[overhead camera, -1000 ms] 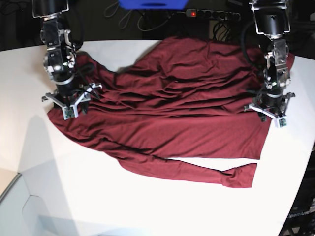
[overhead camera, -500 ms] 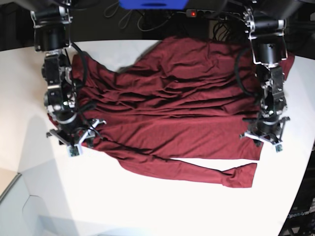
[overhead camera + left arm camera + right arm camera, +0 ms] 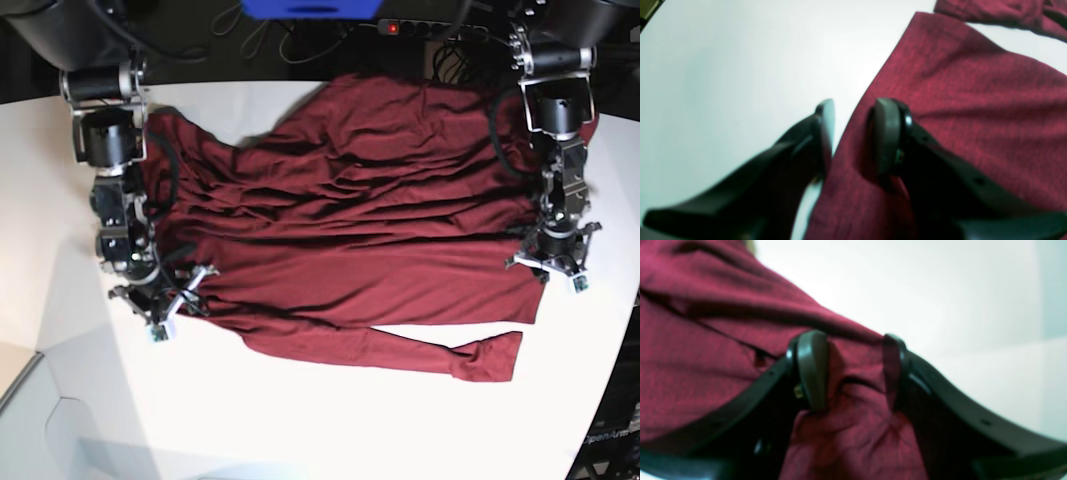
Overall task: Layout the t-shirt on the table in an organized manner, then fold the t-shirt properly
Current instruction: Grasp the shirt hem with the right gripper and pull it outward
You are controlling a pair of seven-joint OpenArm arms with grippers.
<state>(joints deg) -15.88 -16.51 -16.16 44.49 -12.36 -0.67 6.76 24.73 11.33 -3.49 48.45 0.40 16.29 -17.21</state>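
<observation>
At the base view's left, the right end effector [image 3: 160,303] is partly open over a bunched fold of the t-shirt [image 3: 350,230]. The shirt lies spread but wrinkled across the tabletop [image 3: 300,420]; no fold made yet. At right, the left end effector [image 3: 553,262] straddles the hem, jaws narrowly apart.
</observation>
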